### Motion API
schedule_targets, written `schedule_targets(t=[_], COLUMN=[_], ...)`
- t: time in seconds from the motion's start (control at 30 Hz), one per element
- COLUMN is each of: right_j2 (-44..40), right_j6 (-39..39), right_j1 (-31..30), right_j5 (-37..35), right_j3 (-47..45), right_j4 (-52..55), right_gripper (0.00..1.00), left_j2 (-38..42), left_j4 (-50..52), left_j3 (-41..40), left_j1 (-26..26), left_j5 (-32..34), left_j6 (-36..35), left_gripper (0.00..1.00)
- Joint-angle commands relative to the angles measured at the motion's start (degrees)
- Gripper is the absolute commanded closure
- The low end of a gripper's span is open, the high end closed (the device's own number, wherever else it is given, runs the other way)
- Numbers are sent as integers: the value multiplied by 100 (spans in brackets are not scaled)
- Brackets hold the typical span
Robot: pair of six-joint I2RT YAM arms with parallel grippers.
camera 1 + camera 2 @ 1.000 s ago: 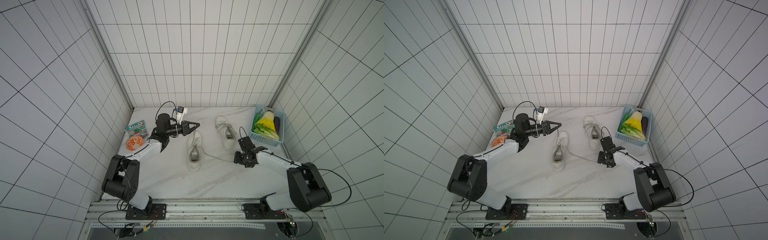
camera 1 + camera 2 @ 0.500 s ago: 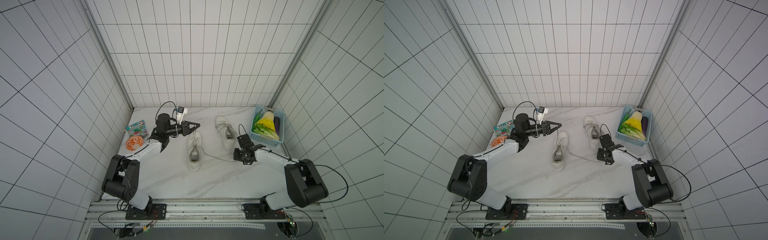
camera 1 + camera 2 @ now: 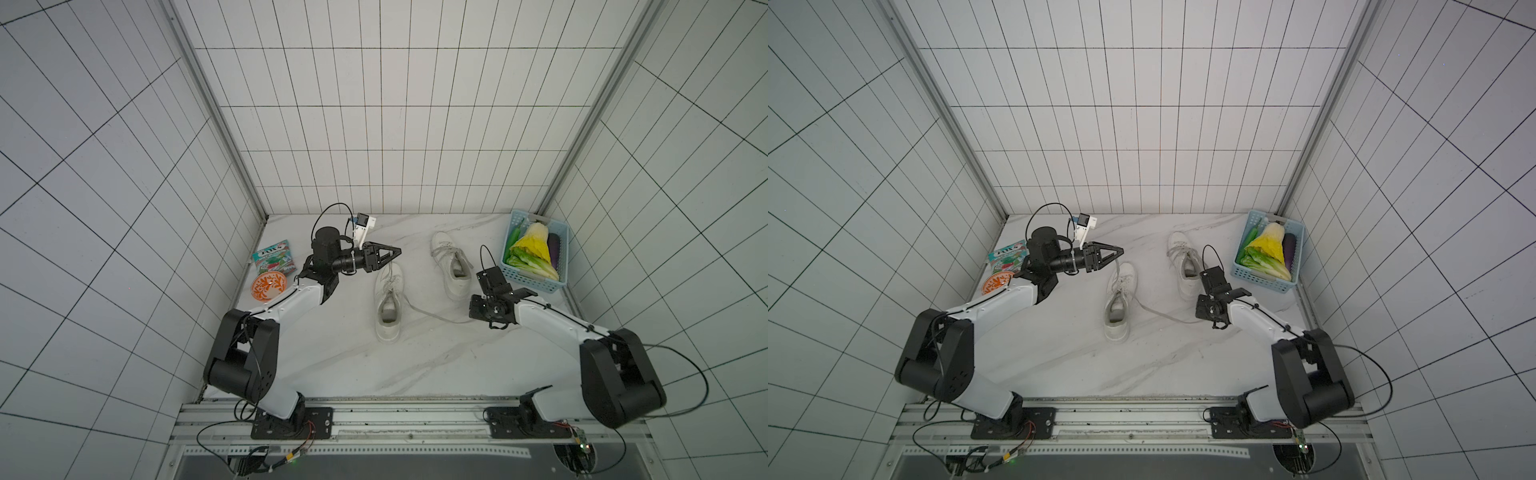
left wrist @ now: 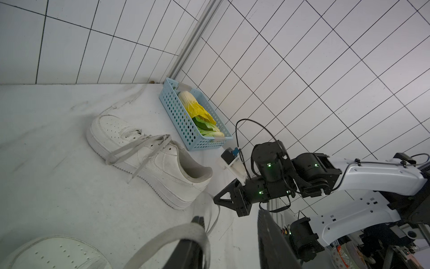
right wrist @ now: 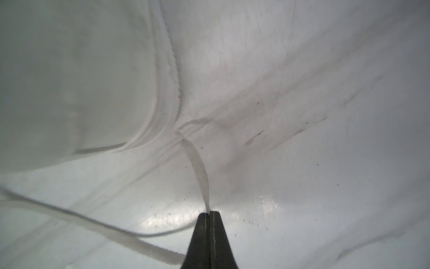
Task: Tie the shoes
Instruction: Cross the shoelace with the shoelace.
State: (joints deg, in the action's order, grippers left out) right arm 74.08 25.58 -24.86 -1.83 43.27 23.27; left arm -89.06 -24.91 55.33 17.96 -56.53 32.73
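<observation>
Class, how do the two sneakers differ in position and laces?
The near sneaker has a lace running to the right gripper; the far sneaker has laces tied in a bow. The far sneaker sits closer to the blue basket than the near sneaker. Both are white and upright; only the near one is untied.

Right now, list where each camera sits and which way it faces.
Top views: high above the robot's base, looking down on the table; the left arm and right arm show whole.
Left wrist: on the left arm, facing across the table at the far shoe and basket; its own fingers and the right arm show.
Right wrist: low over the table, facing steeply down at it; only the shut right gripper shows, pinching a lace end.
Shared: top views and left wrist both show far shoe and basket.
</observation>
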Motion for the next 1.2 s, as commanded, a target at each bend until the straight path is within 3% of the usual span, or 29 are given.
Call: schedule_targets(t=[0.0, 0.13, 0.2, 0.3, 0.6, 1.17], right_j2=[-1164, -1527, -1331, -983, 129, 1340], right_j6=[-469, -508, -307, -86, -149, -150], right_j1=[-23, -35, -47, -188, -958, -1633], right_j5=[800, 2053, 2718, 3142, 3158, 3217], right_j3=[110, 874, 1501, 2352, 4173, 5726], right_j4=[-329, -469, -445, -532, -672, -749], right_gripper=[100, 100, 100, 100, 100, 100], left_j2=[-99, -162, -202, -245, -133, 672], left_j4=[-111, -140, -239, -295, -105, 1311], left_j3=[84, 57, 40, 10, 12, 180], left_j1=[32, 57, 91, 146, 173, 47], left_j5=[-169, -274, -385, -490, -701, -676], left_j6=[-39, -99, -122, -239, -688, -1623], left_gripper=[60, 58, 57, 56, 55, 55])
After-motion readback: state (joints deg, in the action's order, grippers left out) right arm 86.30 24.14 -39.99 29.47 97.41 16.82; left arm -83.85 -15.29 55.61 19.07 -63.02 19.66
